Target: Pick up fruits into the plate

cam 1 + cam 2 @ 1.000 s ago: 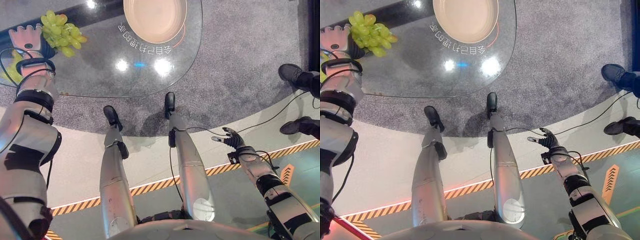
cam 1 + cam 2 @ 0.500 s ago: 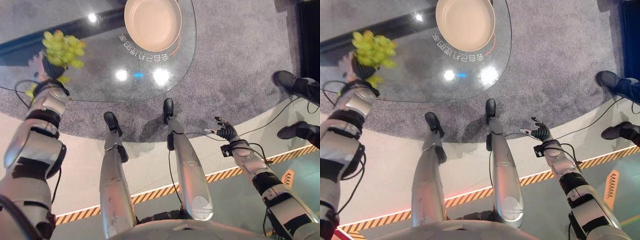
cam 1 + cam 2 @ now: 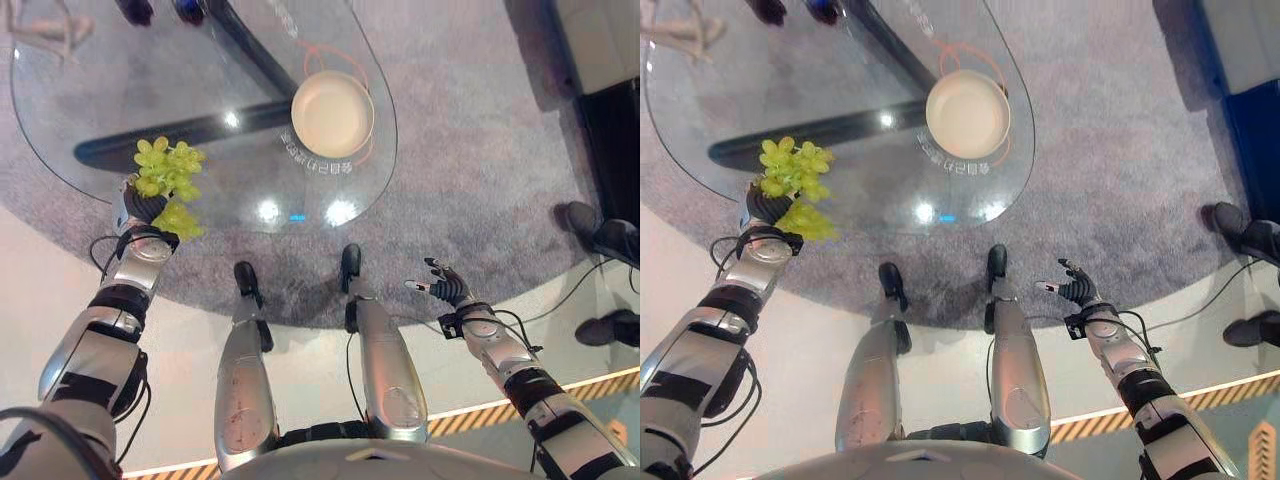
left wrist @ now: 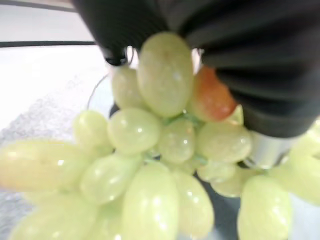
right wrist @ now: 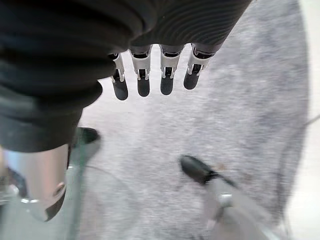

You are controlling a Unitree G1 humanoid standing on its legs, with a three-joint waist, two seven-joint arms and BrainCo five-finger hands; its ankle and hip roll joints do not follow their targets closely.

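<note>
The left hand (image 3: 148,208), clamped on the grapes (image 3: 166,170), has lifted them off the table (image 3: 80,110) at frame left. The plate (image 3: 333,113) now sits upper centre as the camera rose. The right hand (image 3: 445,290) hangs with fingers apart, lower right.

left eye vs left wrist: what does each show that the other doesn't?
Left eye alone: the empty plate on the glass table, the right hand open over the floor, a person's shoes at the carpet edge. Left wrist alone: a reddish patch among the fruit, against the hand's dark cover; what it is I can't tell. Both: the green grapes held up in the left hand by the table's near edge, away from the plate.
</note>
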